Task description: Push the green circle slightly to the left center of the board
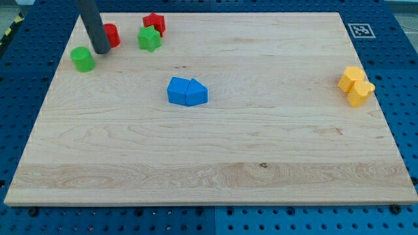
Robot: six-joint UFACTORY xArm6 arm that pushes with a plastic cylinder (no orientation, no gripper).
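My tip [102, 51] stands at two o'clock of the green circle [82, 59], just beside it. The red block [112, 35] crowds my one o'clock; green star [149, 39] and red star [155, 23] lie beyond at three.

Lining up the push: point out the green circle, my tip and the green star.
green circle [82, 59], camera view, top face.
my tip [102, 50], camera view, rod's lower end.
green star [149, 39], camera view, top face.

My tip [102, 51] stands just at two o'clock of the green circle [82, 59], near the desk's [261, 183] ten-o'clock corner.
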